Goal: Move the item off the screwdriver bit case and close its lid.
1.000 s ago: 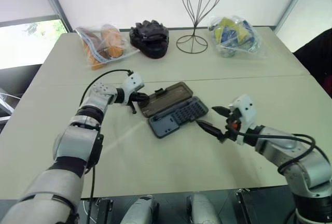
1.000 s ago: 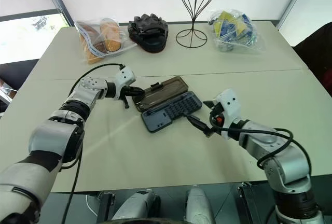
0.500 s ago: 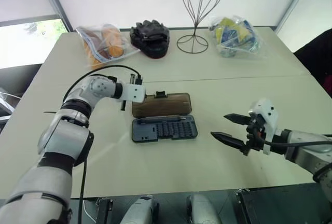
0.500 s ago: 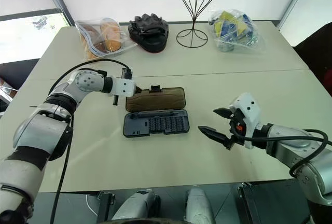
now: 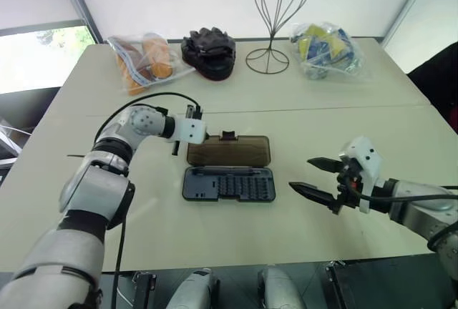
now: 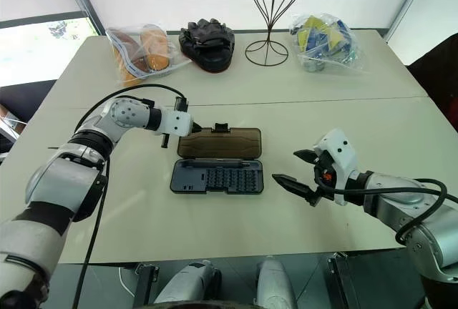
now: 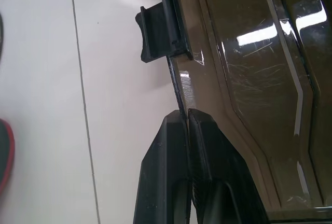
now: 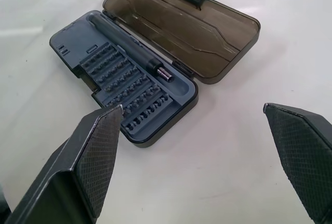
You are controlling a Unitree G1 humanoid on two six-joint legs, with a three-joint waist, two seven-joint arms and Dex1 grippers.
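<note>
The left tool [image 5: 204, 136] has the step in hand, as I judge it: nothing stray lies on the case [image 6: 217, 178], so what remains is swinging the lid [image 5: 229, 151] shut. To do it well, the tips should get under the lid's far edge beside the latch [image 5: 228, 136] and lift in an arc about the hinge. A flat shove would likely slide the whole case along the surface [image 5: 286, 109]. Then press until the latch catches.

The left tool's fingers [image 7: 171, 182] are pressed together, tips touching the lid's far edge just left of the latch, gripping nothing. The case lies open, lid flat on its far side. To the right of the case and apart from it, the right tool [image 5: 300, 173] hovers with fingers wide apart, empty; it could steady that end.
</note>
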